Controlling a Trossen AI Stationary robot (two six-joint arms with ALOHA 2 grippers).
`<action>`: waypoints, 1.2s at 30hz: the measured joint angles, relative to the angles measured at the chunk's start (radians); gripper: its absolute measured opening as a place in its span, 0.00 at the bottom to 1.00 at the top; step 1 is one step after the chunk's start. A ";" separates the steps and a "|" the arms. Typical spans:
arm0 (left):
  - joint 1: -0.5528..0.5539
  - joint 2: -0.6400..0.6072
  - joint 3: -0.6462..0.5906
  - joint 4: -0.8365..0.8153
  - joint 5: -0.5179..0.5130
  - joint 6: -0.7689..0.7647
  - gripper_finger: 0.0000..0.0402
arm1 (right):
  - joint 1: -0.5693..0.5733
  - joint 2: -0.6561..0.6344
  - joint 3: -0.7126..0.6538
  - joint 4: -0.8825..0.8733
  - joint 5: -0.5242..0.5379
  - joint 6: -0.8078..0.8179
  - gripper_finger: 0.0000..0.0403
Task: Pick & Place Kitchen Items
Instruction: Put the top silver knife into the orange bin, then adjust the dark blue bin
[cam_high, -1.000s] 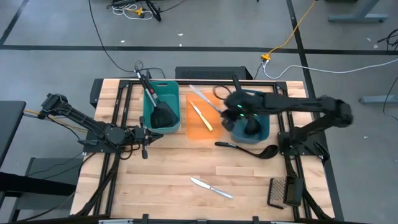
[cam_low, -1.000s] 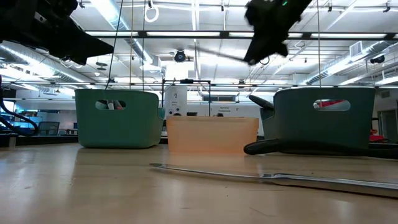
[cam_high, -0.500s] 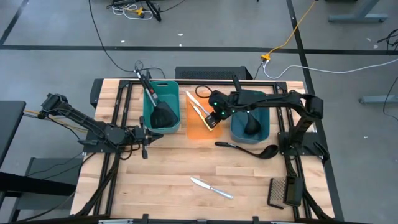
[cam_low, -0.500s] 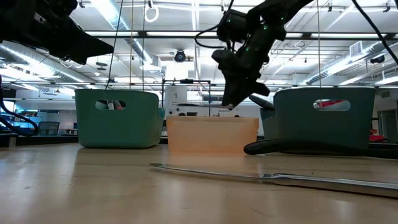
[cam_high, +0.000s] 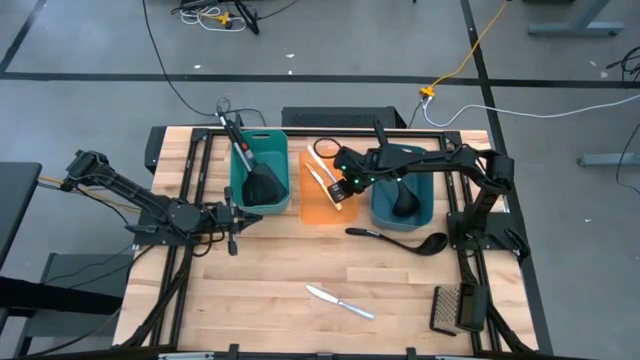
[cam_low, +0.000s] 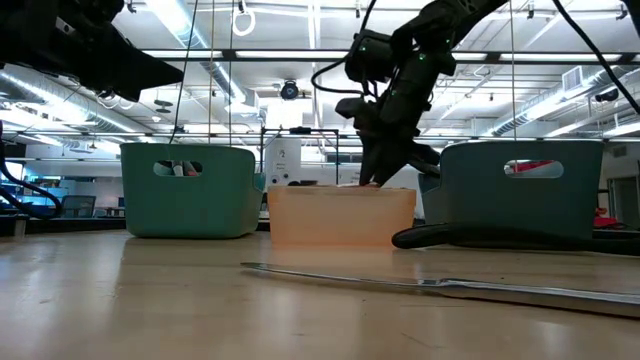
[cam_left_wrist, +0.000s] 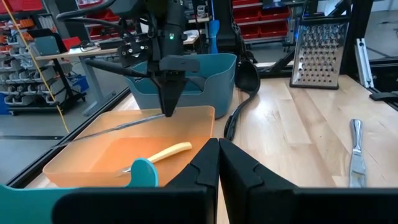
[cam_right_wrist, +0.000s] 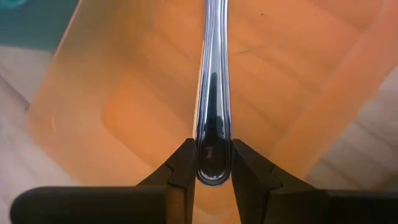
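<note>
Over the orange tub (cam_high: 322, 198) the silver knife (cam_right_wrist: 213, 81) was held by one end, pinched between the fingers of the right gripper (cam_high: 340, 190), its shaft running out across the tub's interior toward the far rim. The low view showed the gripper (cam_low: 378, 178) down at rim level, which suggested the knife was being lowered for release rather than carried onward; the near-level attitude of the knife in the left wrist view (cam_left_wrist: 124, 125) would let it lie flat on the tub floor. A pale yellow knife (cam_left_wrist: 158, 154) already lay inside that tub, so the tub appeared to serve as the knife compartment.

Outward from there, the blue tub (cam_high: 403, 203) held a black ladle (cam_high: 400, 200), and the teal tub (cam_high: 259, 170) held a black spatula (cam_high: 262, 184), handle leaning over the far rim. Two items lay unsorted on the table (cam_high: 260, 290): a black spoon (cam_high: 400, 240) in front of the blue tub and a second silver knife (cam_high: 340, 300) near the front edge. A grater (cam_high: 447, 308) stood at the table's right corner.

The left gripper (cam_high: 232, 222) waited in front of the teal tub, fingers pressed together and empty.
</note>
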 joint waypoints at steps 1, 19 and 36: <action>0.000 0.000 0.000 0.000 0.000 0.000 0.04 | 0.000 0.000 -0.006 0.012 0.004 0.007 0.19; 0.000 0.000 0.000 0.002 -0.004 0.026 0.04 | -0.011 0.069 -0.087 0.140 -0.012 -0.006 0.19; 0.000 0.000 -0.001 -0.001 -0.011 0.028 0.04 | -0.019 0.093 -0.038 0.158 0.001 -0.085 0.41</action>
